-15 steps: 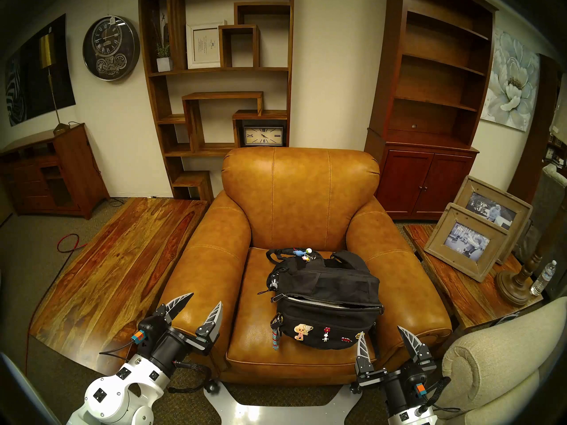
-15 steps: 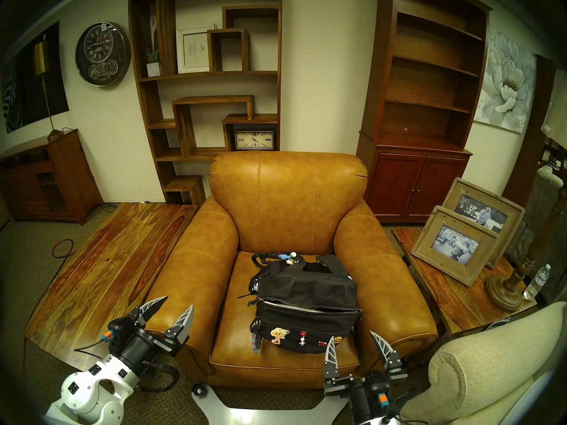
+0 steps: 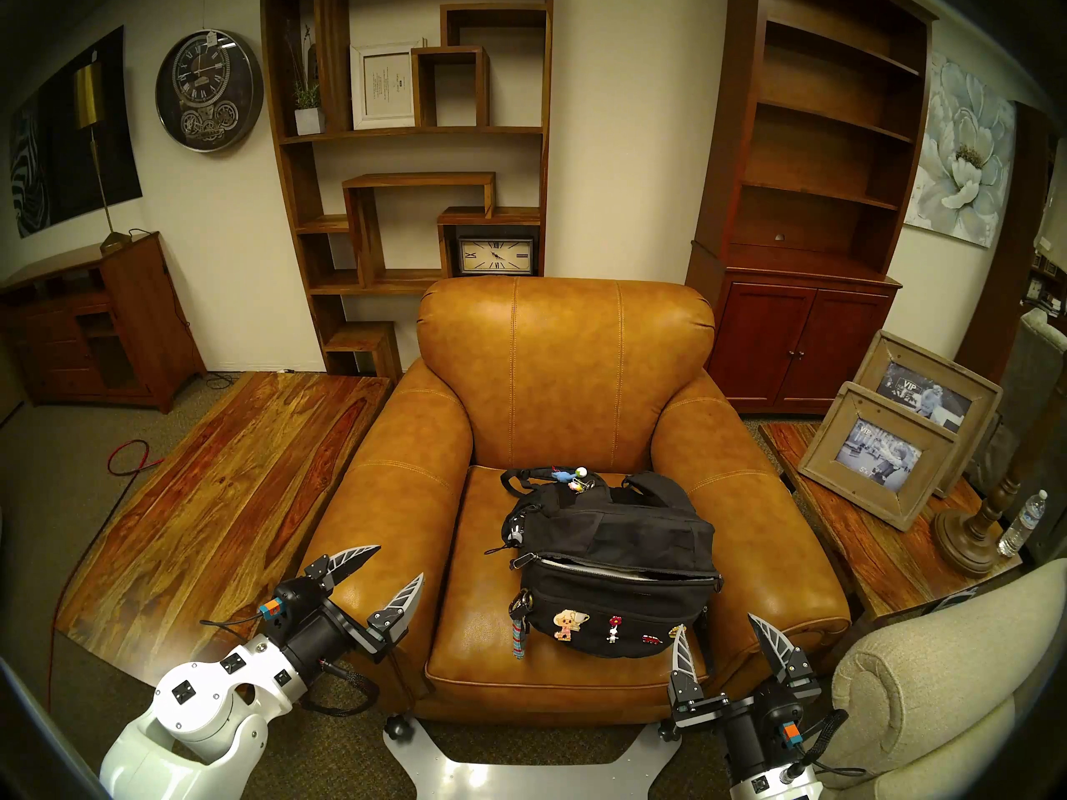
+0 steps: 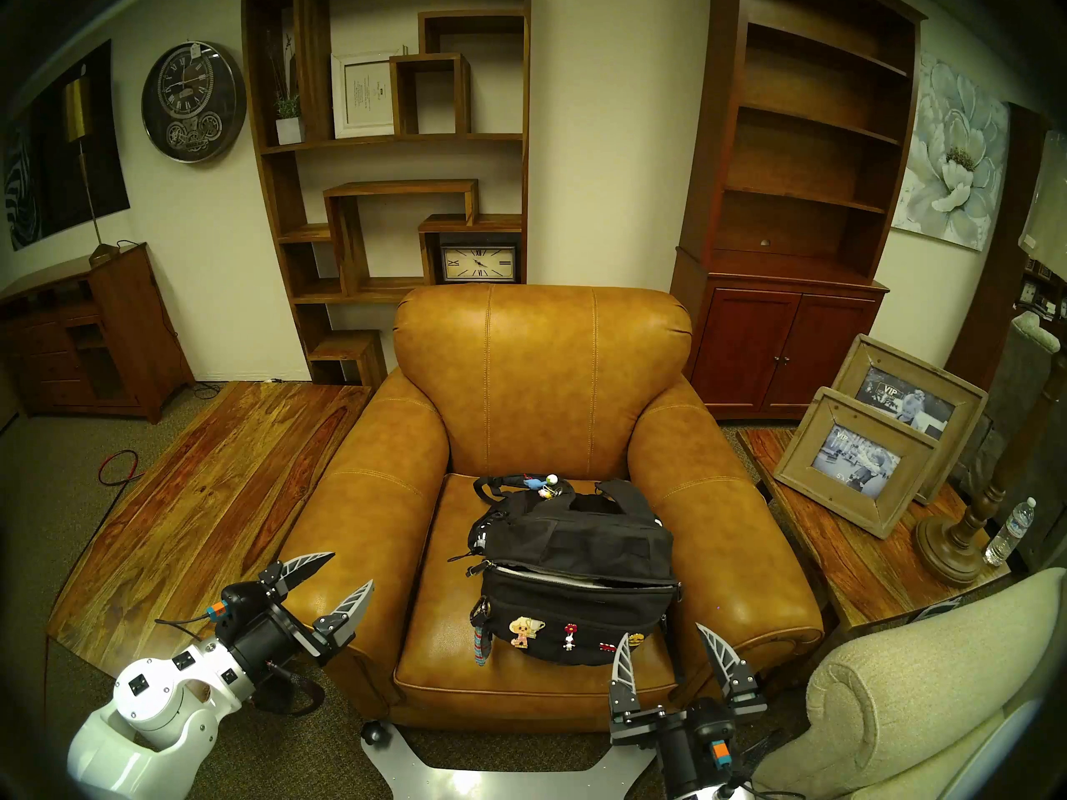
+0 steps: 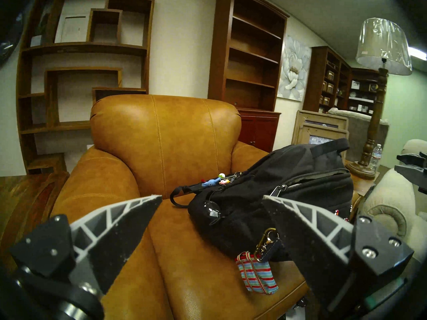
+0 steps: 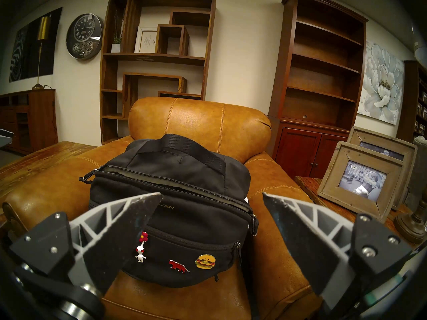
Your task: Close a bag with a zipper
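The black bag (image 3: 612, 545) lies on the armchair seat, its pin-covered front pocket facing me; it also shows in the right head view (image 4: 577, 550). The silver-toothed zipper (image 3: 618, 568) above that pocket gapes open along its length (image 6: 173, 185). A small pull (image 6: 254, 220) hangs at its right end. A striped keychain strap (image 5: 256, 275) hangs at the bag's left, and charms (image 3: 569, 478) lie at the back. My left gripper (image 3: 399, 561) is open and empty over the left armrest, left of the bag. My right gripper (image 3: 716, 620) is open and empty just in front of the bag's right corner.
The tan leather armchair (image 3: 519, 412) has thick armrests on both sides of the bag. A side table at the right carries picture frames (image 3: 877, 458), a lamp base (image 3: 970, 539) and a water bottle (image 3: 1022, 522). A beige sofa arm (image 3: 924, 695) is beside my right arm.
My left arm has swung so that its gripper points more to the right and its tips sit slightly nearer the bag. The right gripper and the bag have not moved.
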Motion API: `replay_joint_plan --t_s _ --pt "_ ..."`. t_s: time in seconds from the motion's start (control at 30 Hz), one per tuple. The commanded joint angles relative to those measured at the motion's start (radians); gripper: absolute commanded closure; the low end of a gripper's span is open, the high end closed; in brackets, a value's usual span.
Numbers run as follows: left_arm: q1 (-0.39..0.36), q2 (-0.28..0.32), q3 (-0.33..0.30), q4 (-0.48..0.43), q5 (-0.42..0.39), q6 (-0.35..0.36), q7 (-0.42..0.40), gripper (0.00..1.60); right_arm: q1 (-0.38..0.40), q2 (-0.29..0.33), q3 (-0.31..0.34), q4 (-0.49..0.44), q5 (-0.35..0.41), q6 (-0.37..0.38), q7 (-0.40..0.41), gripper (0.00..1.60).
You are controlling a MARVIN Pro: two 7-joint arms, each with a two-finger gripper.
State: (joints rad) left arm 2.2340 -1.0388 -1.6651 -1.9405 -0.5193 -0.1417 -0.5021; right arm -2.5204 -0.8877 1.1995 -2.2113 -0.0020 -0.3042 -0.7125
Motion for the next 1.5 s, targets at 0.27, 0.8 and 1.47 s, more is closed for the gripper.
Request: replay_joint_plan --t_s 0.27,0.8,1.47 --pt "-0.220 0.076 0.111 0.141 0.021 -0.002 -0.096 0.00 0.010 0.010 -0.012 -0.022 -0.040 0.026 0.014 0.00" --pt "-0.368 0.054 0.182 0.292 0.069 -0.016 -0.131 0.00 0.158 0.099 -0.085 -0.101 -0.194 0.209 0.257 0.00" --pt "-0.441 0.048 0.181 0.440 0.090 -0.072 -0.179 0.00 0.405 -0.046 -0.150 -0.048 -0.292 0.404 0.601 0.00"
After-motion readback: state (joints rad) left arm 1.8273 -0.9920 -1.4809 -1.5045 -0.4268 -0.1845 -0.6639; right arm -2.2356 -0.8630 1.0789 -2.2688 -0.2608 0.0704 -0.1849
